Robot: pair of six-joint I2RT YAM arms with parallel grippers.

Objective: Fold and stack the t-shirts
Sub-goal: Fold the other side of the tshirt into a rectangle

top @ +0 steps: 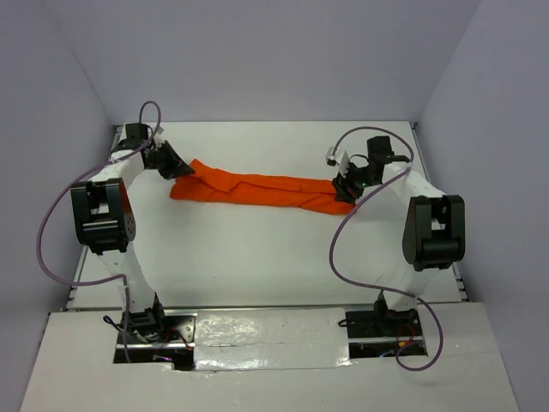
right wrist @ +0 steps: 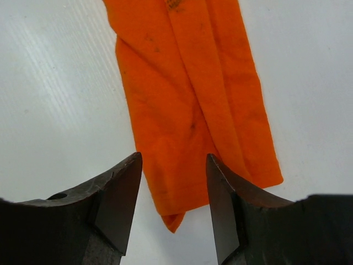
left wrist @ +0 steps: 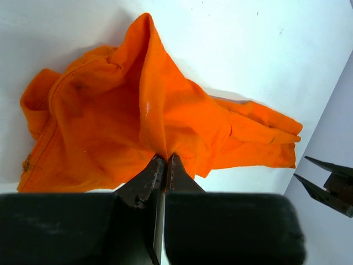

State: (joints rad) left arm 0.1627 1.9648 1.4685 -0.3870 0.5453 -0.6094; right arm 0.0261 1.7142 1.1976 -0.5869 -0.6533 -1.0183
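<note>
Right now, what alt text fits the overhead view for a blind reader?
An orange t-shirt, bunched into a long strip, lies on a white table. The left gripper pinches one end; the right gripper hangs open over the other.

Bright, even light from overhead on the white table top (top: 257, 266), with soft, short shadows only. One thin shadow hugs the near edge of the plain bright orange fabric t-shirt (top: 257, 190). Glare flares off the shiny crinkled sheet (top: 266, 330) between the arm bases. In the left wrist view the cloth is crisp, with a grey shadow behind its raised fold, while the black left gripper (left wrist: 166, 158) sits dark and soft-edged up close. In the right wrist view the black right gripper (right wrist: 174, 157) is slightly blurred, with a faint sheen on its inner faces — pale streaks cross the table
</note>
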